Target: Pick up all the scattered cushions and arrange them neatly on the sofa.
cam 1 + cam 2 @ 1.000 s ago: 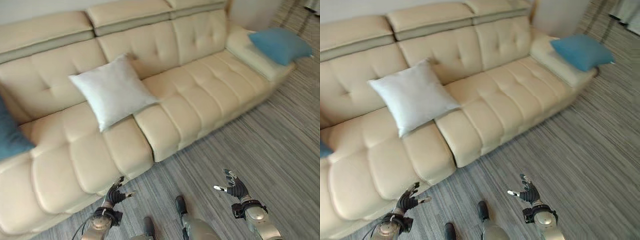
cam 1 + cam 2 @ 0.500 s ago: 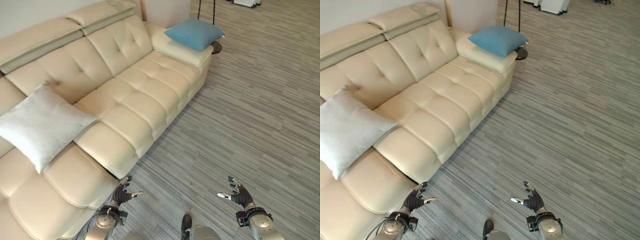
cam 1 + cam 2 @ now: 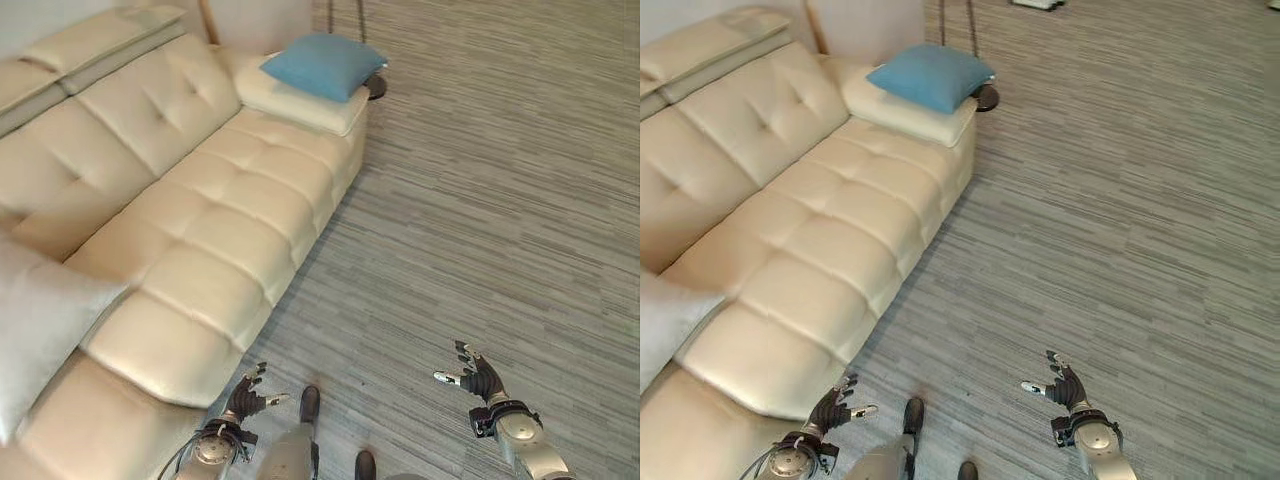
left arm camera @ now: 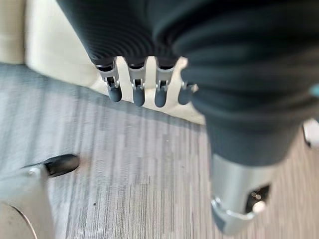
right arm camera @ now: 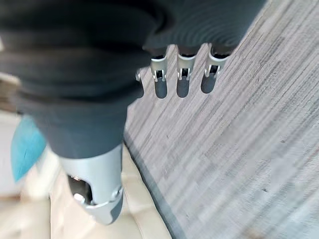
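Both hands hang low over the floor (image 3: 480, 210) with nothing in them. The left hand (image 3: 246, 398) sits just off the sofa's (image 3: 200, 220) front edge, palm turned inward, its fingers (image 4: 138, 92) spread and relaxed, the thumb apart. The right hand (image 3: 478, 377) is well out over bare floor, fingers (image 5: 182, 82) likewise loosely spread and thumb pointing toward the left hand. A blue cushion (image 3: 322, 64) lies on the sofa's far armrest, well beyond the fingers of both hands and nearer the left side. A white cushion (image 3: 35, 325) rests on the seat against the backrest, off to the left of the left fingers, well apart from them.
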Tool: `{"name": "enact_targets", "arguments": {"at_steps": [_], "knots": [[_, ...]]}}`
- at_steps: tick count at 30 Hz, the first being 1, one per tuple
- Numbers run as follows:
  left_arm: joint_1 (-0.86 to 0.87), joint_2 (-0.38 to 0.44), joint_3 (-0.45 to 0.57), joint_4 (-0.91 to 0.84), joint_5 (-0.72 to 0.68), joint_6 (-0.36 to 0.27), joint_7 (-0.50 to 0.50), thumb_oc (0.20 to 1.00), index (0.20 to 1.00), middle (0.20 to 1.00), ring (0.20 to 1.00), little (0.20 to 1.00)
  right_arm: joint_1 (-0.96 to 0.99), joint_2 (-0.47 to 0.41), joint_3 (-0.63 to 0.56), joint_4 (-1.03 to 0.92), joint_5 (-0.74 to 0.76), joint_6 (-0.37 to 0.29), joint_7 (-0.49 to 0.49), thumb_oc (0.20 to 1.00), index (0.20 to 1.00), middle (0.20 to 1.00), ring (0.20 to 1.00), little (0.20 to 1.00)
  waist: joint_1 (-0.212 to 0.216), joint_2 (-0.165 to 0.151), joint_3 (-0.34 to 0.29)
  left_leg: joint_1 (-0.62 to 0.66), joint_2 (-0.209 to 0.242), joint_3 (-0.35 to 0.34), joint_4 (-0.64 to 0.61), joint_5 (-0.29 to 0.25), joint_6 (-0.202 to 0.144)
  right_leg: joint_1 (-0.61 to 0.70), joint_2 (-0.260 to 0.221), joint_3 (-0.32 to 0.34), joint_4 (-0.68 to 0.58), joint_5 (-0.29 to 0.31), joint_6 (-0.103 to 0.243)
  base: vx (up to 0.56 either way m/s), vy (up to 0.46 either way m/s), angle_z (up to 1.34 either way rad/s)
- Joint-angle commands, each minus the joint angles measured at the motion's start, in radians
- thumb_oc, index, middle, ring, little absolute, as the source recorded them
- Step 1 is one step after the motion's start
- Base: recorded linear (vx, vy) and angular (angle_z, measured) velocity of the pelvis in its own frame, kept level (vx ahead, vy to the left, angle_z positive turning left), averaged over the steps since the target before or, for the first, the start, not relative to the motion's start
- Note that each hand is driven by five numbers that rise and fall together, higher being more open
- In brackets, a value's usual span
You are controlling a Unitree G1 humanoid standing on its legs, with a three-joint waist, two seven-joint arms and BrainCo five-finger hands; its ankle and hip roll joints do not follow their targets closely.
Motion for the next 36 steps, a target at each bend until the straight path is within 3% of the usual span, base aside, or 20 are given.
{"name": "enact_targets", "arguments": {"at_steps": [1, 2, 3, 6, 9, 10, 15, 18, 19, 20, 21, 22, 23, 24, 26, 28, 29, 33, 36], "knots": [[-0.025, 0.035, 0.023, -0.065, 0.009, -0.038, -0.003, 1.0, 1.0, 1.0, 1.0, 1.0, -0.033, 0.008, 0.007, -0.051, 0.012, -0.038, 0.012, 1.0, 1.0, 1.0, 1.0, 1.0, 0.032, -0.044, -0.012, -0.033, -0.005, 0.037, 0.149, -0.169, -0.038, -0.085, -0.057, 0.046, 0.159, -0.013, 0.107, 0.22, 0.154, -0.77], [-0.023, 0.041, 0.03, -0.069, 0.006, -0.039, -0.001, 1.0, 1.0, 1.0, 1.0, 1.0, -0.041, 0.014, 0.006, -0.044, 0.016, -0.037, 0.013, 1.0, 1.0, 1.0, 1.0, 1.0, 0.041, -0.042, -0.014, -0.027, -0.005, 0.048, 0.157, -0.187, -0.025, -0.1, -0.073, 0.037, 0.193, -0.013, 0.117, 0.25, 0.175, -0.73], [-0.019, 0.051, 0.042, -0.077, 0.005, -0.038, -0.001, 1.0, 1.0, 1.0, 1.0, 1.0, -0.054, 0.024, 0.01, -0.041, 0.022, -0.036, 0.016, 1.0, 1.0, 1.0, 1.0, 1.0, 0.053, -0.042, -0.014, -0.004, -0.003, 0.071, 0.163, -0.215, -0.006, -0.13, -0.109, -0.007, 0.253, 0.026, 0.136, 0.23, 0.164, -0.68], [-0.017, 0.051, 0.055, -0.064, -0.001, -0.034, 0.005, 1.0, 1.0, 1.0, 1.0, 1.0, -0.061, 0.037, 0.014, -0.037, 0.023, -0.033, 0.016, 1.0, 1.0, 1.0, 1.0, 1.0, 0.052, -0.034, -0.006, 0.052, -0.009, 0.083, 0.146, -0.238, 0.012, -0.204, -0.131, -0.056, 0.345, 0.104, 0.148, 0.21, 0.113, -0.55], [-0.016, 0.051, 0.063, -0.062, -0.01, -0.036, 0.011, 1.0, 1.0, 1.0, 1.0, 1.0, -0.064, 0.031, 0.015, -0.053, 0.022, -0.03, 0.014, 1.0, 1.0, 1.0, 1.0, 1.0, 0.035, -0.017, 0.007, 0.115, -0.006, 0.086, 0.1, -0.259, 0.013, -0.285, -0.135, -0.134, 0.284, 0.092, 0.132, 0.28, 0.035, -0.22], [-0.018, 0.046, 0.067, -0.05, -0.012, -0.033, 0.015, 1.0, 1.0, 1.0, 1.0, 1.0, -0.071, 0.027, 0.017, -0.055, 0.022, -0.029, 0.009, 1.0, 1.0, 1.0, 1.0, 1.0, 0.022, -0.014, 0.017, 0.162, -0.011, 0.086, 0.082, -0.282, 0.012, -0.353, -0.142, -0.169, 0.225, 0.12, 0.136, 0.27, -0.006, -0.22], [-0.03, 0.038, 0.078, -0.043, -0.003, -0.033, 0.022, 1.0, 1.0, 1.0, 1.0, 1.0, -0.081, 0.023, 0.023, -0.054, 0.011, -0.017, 0.008, 1.0, 1.0, 1.0, 1.0, 1.0, -0.005, -0.002, 0.041, 0.267, -0.008, 0.064, 0.074, -0.352, -0.011, -0.429, -0.166, -0.25, 0.049, 0.173, 0.164, 0.38, -0.101, -0.06], [-0.028, 0.032, 0.081, -0.039, 0.006, -0.035, 0.022, 1.0, 1.0, 1.0, 1.0, 1.0, -0.06, 0.02, 0.019, -0.067, 0.003, -0.015, 0.012, 1.0, 1.0, 1.0, 1.0, 1.0, -0.026, -0.004, 0.034, 0.339, 0.001, 0.019, 0.064, -0.387, -0.029, -0.448, -0.161, -0.183, 0.067, 0.189, 0.169, 0.5, -0.198, 0.31], [-0.021, 0.027, 0.08, -0.026, 0.022, -0.037, 0.023, 1.0, 1.0, 1.0, 1.0, 1.0, -0.048, 0.016, 0.015, -0.064, 0.007, -0.022, 0.015, 1.0, 1.0, 1.0, 1.0, 1.0, -0.028, 0.0, 0.026, 0.364, 0.012, 0.002, 0.071, -0.383, -0.041, -0.435, -0.148, -0.168, 0.085, 0.204, 0.16, 0.72, -0.461, 0.88], [-0.017, 0.021, 0.066, 0.005, 0.03, -0.038, 0.023, 1.0, 1.0, 1.0, 1.0, 1.0, -0.032, 0.0, 0.008, -0.075, 0.003, -0.028, 0.018, 1.0, 1.0, 1.0, 1.0, 1.0, -0.039, 0.019, 0.007, 0.368, 0.067, -0.006, 0.117, -0.307, -0.087, -0.415, -0.128, -0.187, 0.137, 0.183, 0.13, 0.59, -0.407, 0.94], [-0.018, 0.021, 0.066, 0.005, 0.03, -0.038, 0.024, 1.0, 1.0, 1.0, 1.0, 1.0, -0.032, 0.001, 0.008, -0.075, 0.003, -0.028, 0.018, 1.0, 1.0, 1.0, 1.0, 1.0, -0.042, 0.016, 0.005, 0.365, 0.063, -0.008, 0.116, -0.303, -0.087, -0.417, -0.131, -0.188, 0.135, 0.186, 0.13, 0.5, -0.383, 0.93], [-0.017, 0.018, 0.065, 0.01, 0.024, -0.038, 0.019, 1.0, 1.0, 1.0, 1.0, 1.0, -0.023, -0.005, 0.001, -0.088, 0.004, -0.032, 0.021, 1.0, 1.0, 1.0, 1.0, 1.0, -0.044, 0.024, 0.0, 0.352, 0.085, -0.009, 0.146, -0.248, -0.109, -0.404, -0.12, -0.195, 0.145, 0.167, 0.118, 0.33, -0.286, 0.71], [-0.02, 0.013, 0.06, 0.017, 0.012, -0.038, 0.014, 1.0, 1.0, 1.0, 1.0, 1.0, -0.018, -0.018, 0.0, -0.085, 0.01, -0.037, 0.018, 1.0, 1.0, 1.0, 1.0, 1.0, -0.044, 0.034, 0.005, 0.302, 0.118, -0.007, 0.265, -0.158, -0.129, -0.369, -0.092, -0.202, 0.159, 0.117, 0.081, 0.33, -0.286, 0.61], [-0.021, 0.013, 0.06, 0.017, 0.012, -0.038, 0.014, 1.0, 1.0, 1.0, 1.0, 1.0, -0.018, -0.017, 0.0, -0.085, 0.01, -0.037, 0.018, 1.0, 1.0, 1.0, 1.0, 1.0, -0.047, 0.031, 0.002, 0.297, 0.113, -0.01, 0.263, -0.153, -0.128, -0.372, -0.097, -0.203, 0.157, 0.12, 0.082, 0.33, -0.31, 0.52], [-0.047, 0.008, 0.054, 0.024, -0.012, -0.04, 0.017, 1.0, 1.0, 1.0, 1.0, 1.0, -0.027, -0.032, -0.004, -0.077, 0.017, -0.038, 0.007, 1.0, 1.0, 1.0, 1.0, 1.0, -0.045, 0.023, 0.016, 0.216, 0.139, 0.027, 0.417, -0.069, -0.13, -0.316, -0.081, -0.202, 0.161, 0.065, 0.041, 0.29, -0.275, -0.01], [-0.057, 0.007, 0.051, 0.024, -0.015, -0.042, 0.018, 1.0, 1.0, 1.0, 1.0, 1.0, -0.03, -0.037, -0.004, -0.075, 0.019, -0.04, 0.004, 1.0, 1.0, 1.0, 1.0, 1.0, -0.039, 0.02, 0.024, 0.182, 0.141, 0.05, 0.424, -0.104, -0.115, -0.288, -0.075, -0.2, 0.154, 0.049, 0.036, 0.3, -0.205, -0.16], [-0.062, 0.008, 0.044, 0.015, -0.02, -0.043, 0.016, 1.0, 1.0, 1.0, 1.0, 1.0, -0.034, -0.045, -0.009, -0.078, 0.019, -0.036, 0.0, 1.0, 1.0, 1.0, 1.0, 1.0, -0.028, 0.012, 0.029, 0.113, 0.116, 0.078, 0.397, -0.15, -0.095, -0.252, -0.076, -0.196, 0.142, 0.032, 0.036, 0.3, -0.16, 0.07], [-0.054, 0.009, 0.032, -0.002, -0.015, -0.042, 0.013, 1.0, 1.0, 1.0, 1.0, 1.0, -0.036, -0.052, -0.015, -0.078, 0.02, -0.038, -0.007, 1.0, 1.0, 1.0, 1.0, 1.0, 0.0, 0.002, 0.035, 0.005, 0.07, 0.117, 0.289, -0.221, -0.075, -0.186, -0.067, -0.185, 0.115, 0.002, 0.046, 0.29, -0.074, -0.06], [-0.042, 0.007, 0.034, -0.011, -0.014, -0.04, 0.015, 1.0, 1.0, 1.0, 1.0, 1.0, -0.041, -0.046, -0.009, -0.069, 0.015, -0.039, -0.015, 1.0, 1.0, 1.0, 1.0, 1.0, 0.036, 0.018, 0.029, -0.07, 0.06, 0.113, 0.107, -0.096, -0.091, -0.114, -0.021, -0.17, 0.091, -0.021, 0.053, 0.36, 0.001, -0.27]]}}
